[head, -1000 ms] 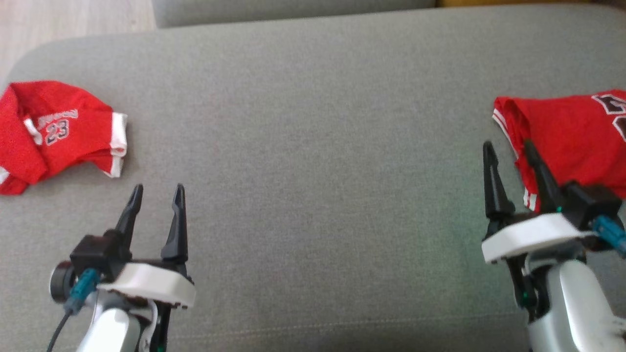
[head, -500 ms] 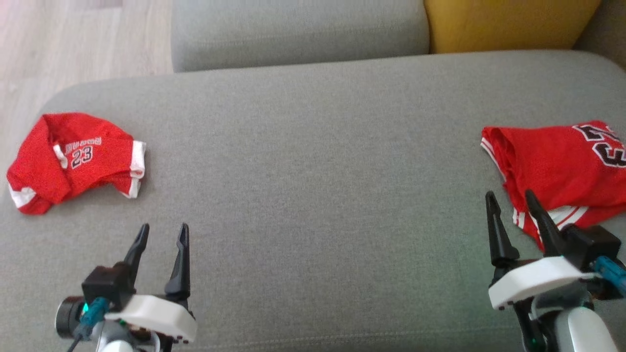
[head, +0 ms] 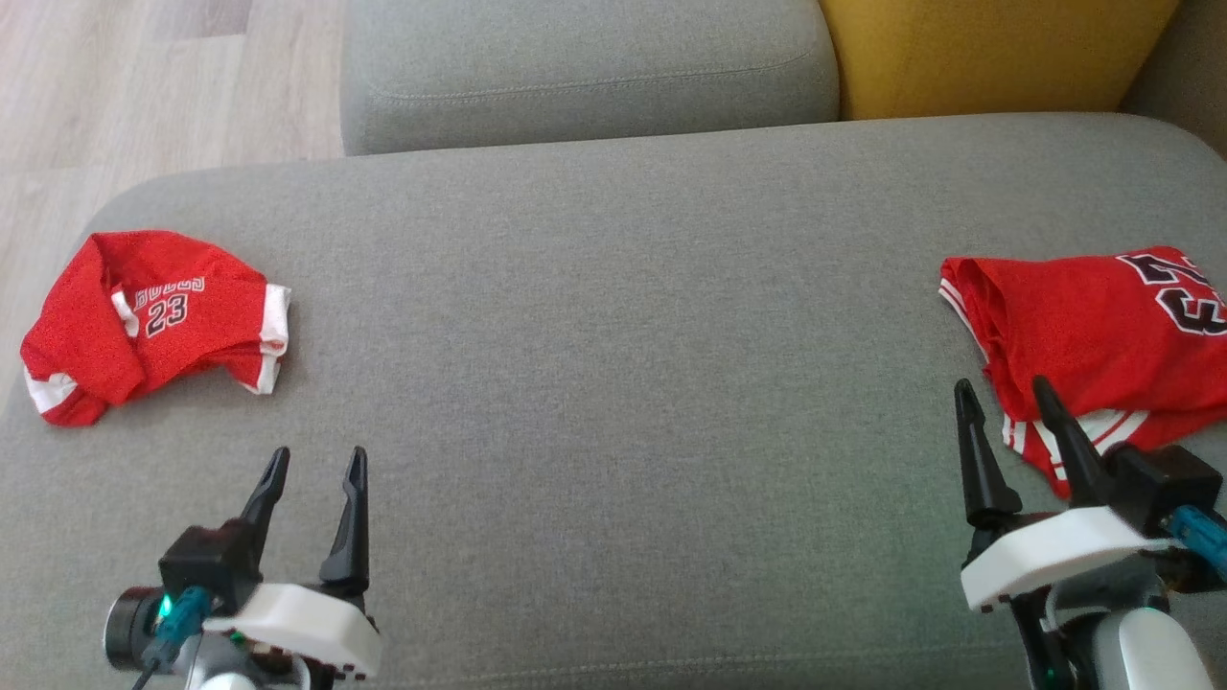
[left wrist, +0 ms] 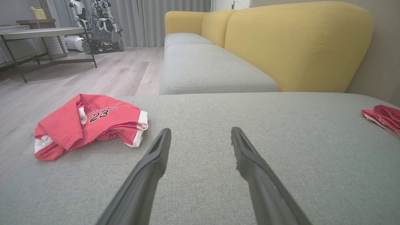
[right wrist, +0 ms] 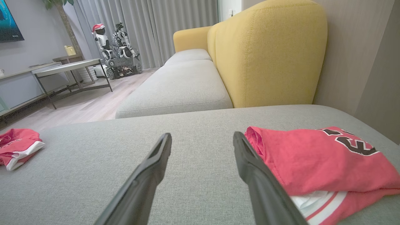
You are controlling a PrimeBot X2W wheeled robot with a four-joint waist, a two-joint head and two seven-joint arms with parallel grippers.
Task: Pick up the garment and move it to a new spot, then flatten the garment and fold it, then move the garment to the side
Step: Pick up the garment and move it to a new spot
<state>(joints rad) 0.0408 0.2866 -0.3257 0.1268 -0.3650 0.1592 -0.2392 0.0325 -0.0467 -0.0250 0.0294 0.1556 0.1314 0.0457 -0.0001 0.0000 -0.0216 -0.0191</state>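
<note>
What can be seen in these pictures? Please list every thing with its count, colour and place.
garment with small 23: one, red with white trim, crumpled at the left end of the big seat cushion
garment with large black number: one, red with white stripes, right end of that cushion
big seat cushion: one, grey, under both garments
far seat cushions: two, grey, in a row behind it
backrest: yellow, along the sofa's back
floor: pale wood, left of the sofa
table: one, grey top, dark legs, far off
other robot machinery: count unclear, white and dark, before the curtains
curtains: grey, far wall
left gripper: one, dark fingers, open, over bare cushion
right gripper: one, dark fingers, open, at the right garment's edge
</note>
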